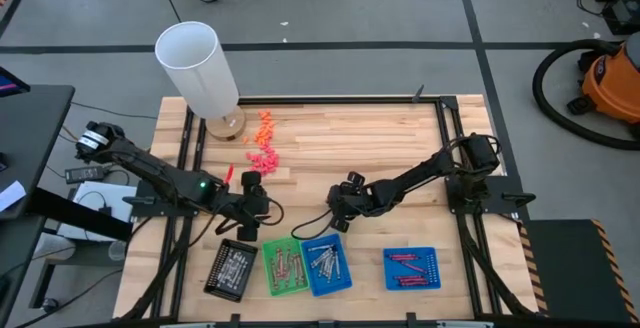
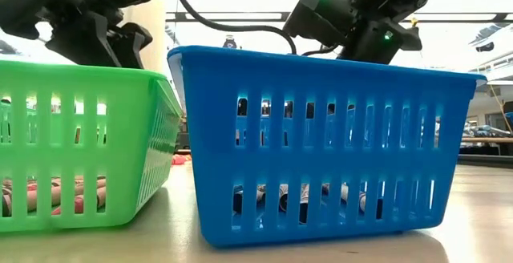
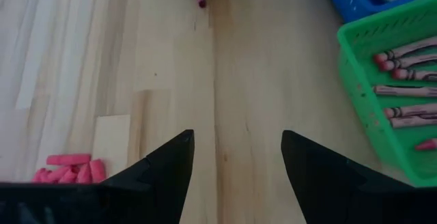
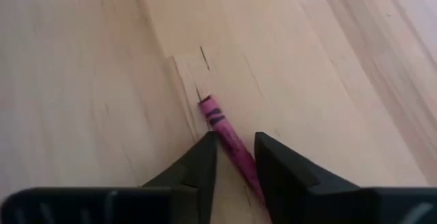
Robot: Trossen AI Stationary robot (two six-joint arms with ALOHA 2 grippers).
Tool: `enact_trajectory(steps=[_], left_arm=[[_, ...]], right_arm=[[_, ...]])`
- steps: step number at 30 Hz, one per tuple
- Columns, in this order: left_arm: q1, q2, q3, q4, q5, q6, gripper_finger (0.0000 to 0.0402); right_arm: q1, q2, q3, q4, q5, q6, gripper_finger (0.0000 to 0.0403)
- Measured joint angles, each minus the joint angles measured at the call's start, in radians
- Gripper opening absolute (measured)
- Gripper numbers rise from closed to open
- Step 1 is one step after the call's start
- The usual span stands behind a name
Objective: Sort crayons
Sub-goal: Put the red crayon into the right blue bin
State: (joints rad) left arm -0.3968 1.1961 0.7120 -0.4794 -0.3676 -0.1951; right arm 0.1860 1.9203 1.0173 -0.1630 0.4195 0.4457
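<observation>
**Pink crayon about to be gripped beside the blue tray**

A pink crayon (image 4: 227,136) is lying between the fingers of the right gripper (image 4: 235,157), which are closing on it, just behind the blue tray (image 1: 326,267) on the table (image 1: 380,138). The left gripper (image 3: 235,157) is being held spread and empty behind the green tray (image 1: 284,268). Pickup is judged to be under way; next, a lift and a carry to the matching tray are called for.

A pale wooden table (image 1: 360,133) stands on a grey floor (image 1: 350,3) crossed by dark lines, with an orange shop vacuum (image 1: 608,73) off to one side, a black desk (image 1: 30,138) opposite, and what may be bright windows (image 2: 489,14) behind.
</observation>
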Motion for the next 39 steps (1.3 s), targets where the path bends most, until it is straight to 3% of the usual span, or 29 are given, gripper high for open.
enact_trajectory(steps=[10,20,25,32,39], left_arm=[[-0.039,-0.004,0.000,0.032,-0.007,0.006,0.0231],[-0.057,-0.120,0.000,0.020,-0.084,0.038,0.0231],[-0.079,-0.123,0.000,0.128,-0.083,0.130,0.0231],[-0.081,-0.127,0.000,0.180,-0.082,0.200,0.0231],[-0.071,-0.139,0.000,0.182,-0.082,0.193,0.0231]], right_arm=[[-0.001,-0.023,-0.003,-0.056,-0.047,-0.056,0.0016],[0.084,-0.203,-0.007,-0.255,-0.099,-0.062,0.0037],[0.175,-0.316,-0.009,-0.349,-0.141,-0.003,0.0037],[0.311,-0.515,-0.147,-0.321,-0.178,0.144,0.0037],[0.432,-0.664,-0.311,-0.206,-0.359,0.333,0.0038]])
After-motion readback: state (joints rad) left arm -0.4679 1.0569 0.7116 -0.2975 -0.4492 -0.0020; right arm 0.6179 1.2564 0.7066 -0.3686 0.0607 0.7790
